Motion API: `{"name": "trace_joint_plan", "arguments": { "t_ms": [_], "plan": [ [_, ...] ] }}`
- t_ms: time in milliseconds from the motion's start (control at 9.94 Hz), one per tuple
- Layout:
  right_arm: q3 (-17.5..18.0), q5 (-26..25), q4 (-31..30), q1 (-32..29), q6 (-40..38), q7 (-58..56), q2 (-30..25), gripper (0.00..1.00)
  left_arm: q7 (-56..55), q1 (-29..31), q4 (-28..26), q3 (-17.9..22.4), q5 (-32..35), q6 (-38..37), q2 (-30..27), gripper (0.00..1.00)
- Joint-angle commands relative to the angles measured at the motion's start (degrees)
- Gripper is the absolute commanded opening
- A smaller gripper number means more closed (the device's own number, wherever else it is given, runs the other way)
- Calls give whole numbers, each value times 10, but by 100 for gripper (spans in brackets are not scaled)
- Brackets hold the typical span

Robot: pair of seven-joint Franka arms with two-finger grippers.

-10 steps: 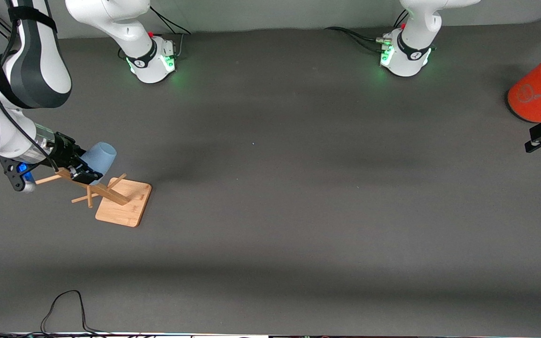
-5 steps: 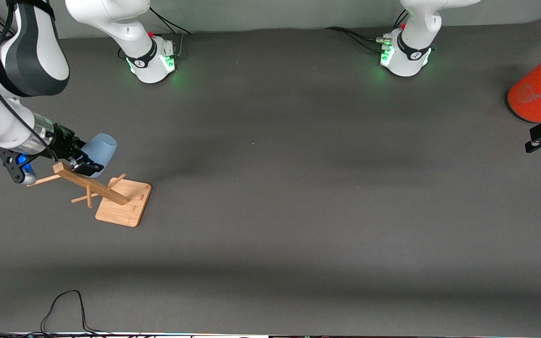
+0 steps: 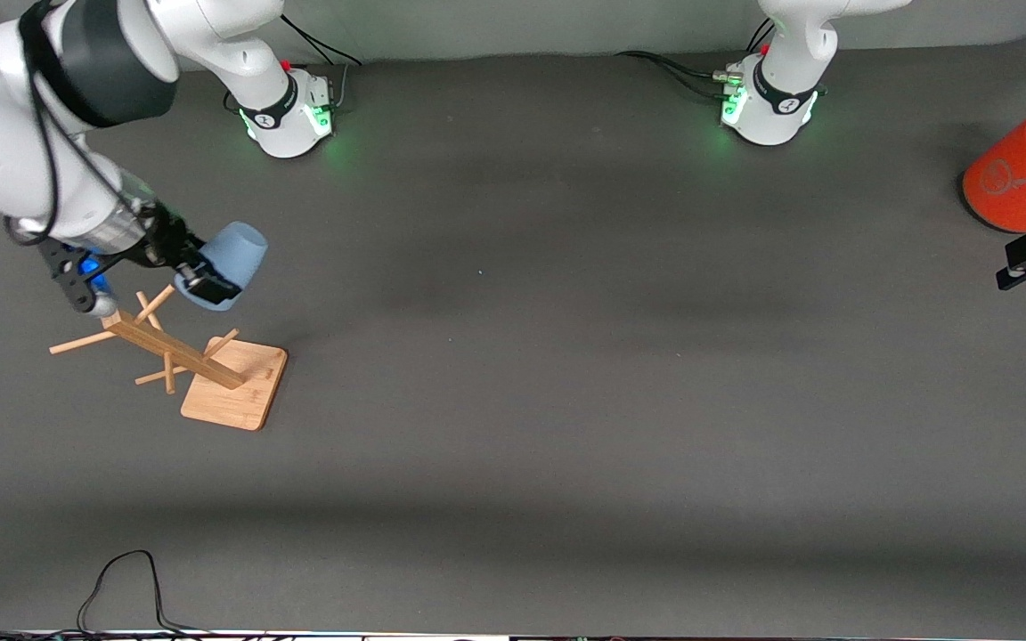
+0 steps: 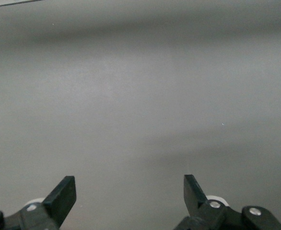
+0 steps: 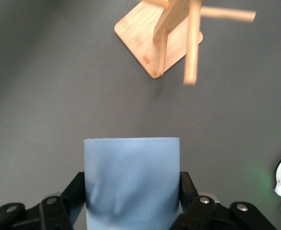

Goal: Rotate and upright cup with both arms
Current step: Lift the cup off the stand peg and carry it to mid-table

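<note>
Dark grey worktop (image 3: 566, 401): right pincer (image 3: 197, 276) clamps the cup (image 3: 230, 254) in the air above the wooden rack (image 3: 201, 361); left pincer (image 4: 130, 191) waits, fingers apart

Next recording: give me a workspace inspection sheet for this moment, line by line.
Surface: dark grey table, matte.
Job's things: pale-blue cup held tilted in the air, off the wooden peg rack.
Clutter: orange cylinder at the left arm's end.
Grippers: right gripper shut on the cup, over the table beside the rack; left gripper open, waiting near the cylinder.
Cables: black loop at the table edge nearest the camera; leads at both bases.
Surroundings: nothing seen.
</note>
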Motion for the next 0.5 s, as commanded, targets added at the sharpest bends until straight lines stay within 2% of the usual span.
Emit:
{"name": "trace_joint_plan", "arguments": {
  "t_ms": [0, 201, 403],
  "plan": [
    [-4, 5, 17, 56, -7, 71, 3, 69, -1, -1, 7, 1, -5, 2, 1, 100],
    [-4, 5, 30, 113, 16, 137, 24, 69, -1, 0, 7, 2, -5, 6, 2, 100],
    [-4, 5, 64, 173, 40, 226, 69, 69, -1, 1, 6, 2, -1, 7, 3, 100]
  ]
}}
